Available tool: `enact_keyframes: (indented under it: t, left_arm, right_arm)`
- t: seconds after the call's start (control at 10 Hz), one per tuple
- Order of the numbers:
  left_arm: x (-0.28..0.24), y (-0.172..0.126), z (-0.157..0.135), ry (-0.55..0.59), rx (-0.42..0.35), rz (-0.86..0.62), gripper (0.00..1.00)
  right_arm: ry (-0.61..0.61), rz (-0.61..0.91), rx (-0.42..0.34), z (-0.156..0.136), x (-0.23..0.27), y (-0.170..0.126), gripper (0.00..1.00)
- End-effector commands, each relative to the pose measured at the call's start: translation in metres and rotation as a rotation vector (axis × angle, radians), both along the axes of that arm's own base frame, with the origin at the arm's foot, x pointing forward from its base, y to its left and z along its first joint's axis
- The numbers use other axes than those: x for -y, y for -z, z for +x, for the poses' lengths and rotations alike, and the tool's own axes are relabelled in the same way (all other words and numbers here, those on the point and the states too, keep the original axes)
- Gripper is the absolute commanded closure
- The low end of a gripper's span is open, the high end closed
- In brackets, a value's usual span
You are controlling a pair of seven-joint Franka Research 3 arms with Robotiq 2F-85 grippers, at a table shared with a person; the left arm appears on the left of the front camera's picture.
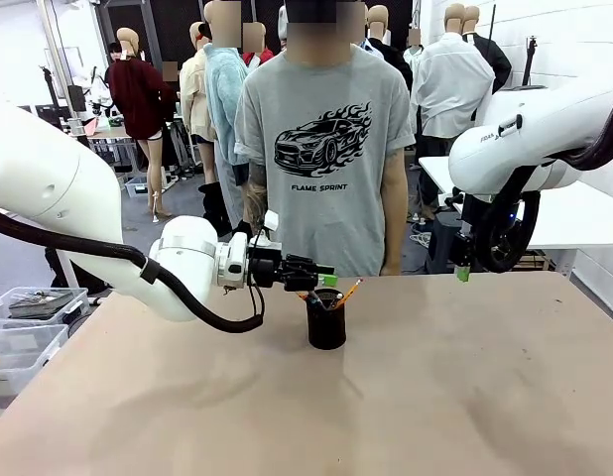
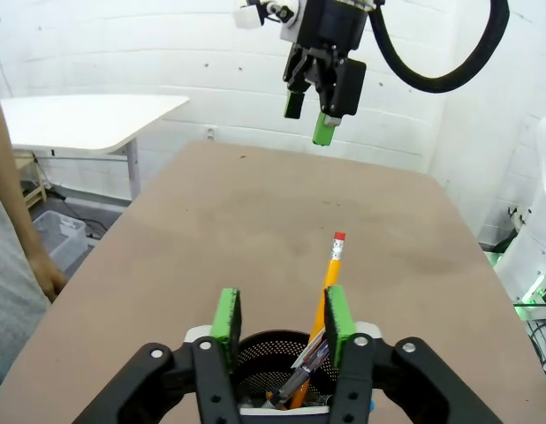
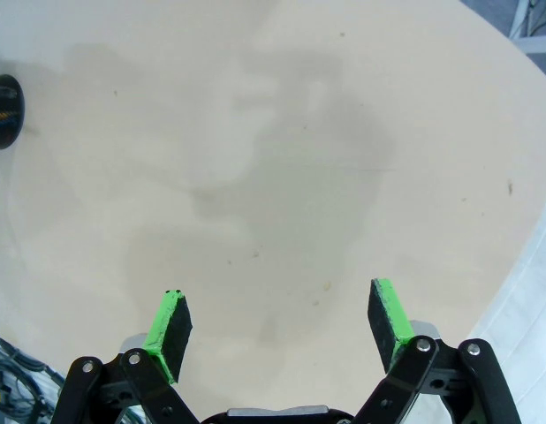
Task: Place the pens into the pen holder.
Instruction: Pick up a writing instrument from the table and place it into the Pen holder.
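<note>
Scanning the front view from the left edge, I see plastic bins (image 1: pixel 29 322) at lower left, beside the tan table (image 1: pixel 435 397). My left arm enters from the left, and the left gripper (image 1: pixel 324 274) sits at centre frame, directly over the pen holder (image 1: pixel 326 319). That black mesh cup stands upright on the table at centre, with the pens (image 1: pixel 331 295) inside it; an orange pencil leans out to the upper right. A person in a grey shirt (image 1: pixel 326 149) stands behind the table at upper centre. At right, the right gripper (image 1: pixel 464 270) hangs above the far table edge, well apart from the cup.

In the left wrist view, a person's hand (image 2: pixel 45 274) shows at the left edge. The left gripper (image 2: pixel 277 322) sits at bottom centre, its green pads (image 2: pixel 227 318) parted and empty, straddling the pen holder (image 2: pixel 277 371) rim. The pens (image 2: pixel 317 353) rest inside, against the right side; the pencil with the red eraser rises past the right pad. I cannot tell whether it touches that pad. The right gripper (image 2: pixel 310 119) hangs at top centre.

In the right wrist view, the pen holder (image 3: pixel 3 99) shows at the upper left edge. The right gripper (image 3: pixel 277 327) at bottom has its fingers wide apart, holding nothing, over bare table (image 3: pixel 282 159).
</note>
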State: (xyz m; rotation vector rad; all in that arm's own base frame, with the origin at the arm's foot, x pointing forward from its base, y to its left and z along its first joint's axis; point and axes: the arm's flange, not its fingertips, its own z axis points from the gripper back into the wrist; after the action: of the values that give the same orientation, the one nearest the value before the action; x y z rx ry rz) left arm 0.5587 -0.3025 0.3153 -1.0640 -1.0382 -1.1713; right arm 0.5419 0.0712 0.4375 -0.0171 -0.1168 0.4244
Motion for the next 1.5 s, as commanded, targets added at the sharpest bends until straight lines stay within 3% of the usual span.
enact_keyframes:
  t: [0.0,0.4,0.7,0.9,1.1,1.3,1.4]
  left_arm:
    - [-0.003,-0.013,-0.005,0.002,0.051,-0.026,0.34]
    - [-0.039,-0.082,-0.026,-0.015,0.125,-0.039,0.34]
    - [-0.107,-0.146,-0.057,-0.154,0.081,0.073,0.34]
    - [-0.154,-0.173,-0.086,-0.265,-0.005,0.193,0.34]
    - [-0.181,-0.186,-0.105,-0.358,-0.153,0.325,0.34]
    - [-0.197,-0.188,-0.119,-0.458,-0.275,0.560,0.19]
    - [-0.203,-0.188,-0.121,-0.540,-0.307,0.613,0.00]
  right_arm:
    - [-0.011,0.013,0.003,0.001,0.001,0.000,0.00]
    - [-0.011,0.013,0.003,0.001,0.001,0.000,0.00]
    - [-0.011,0.013,0.003,0.001,0.001,0.000,0.00]
    - [-0.011,0.013,0.003,0.001,0.001,0.000,0.00]
    - [-0.011,0.013,0.003,0.001,0.001,0.000,0.00]
    - [-0.011,0.013,0.003,0.001,0.001,0.000,0.00]
    - [-0.011,0.013,0.003,0.001,0.001,0.000,0.00]
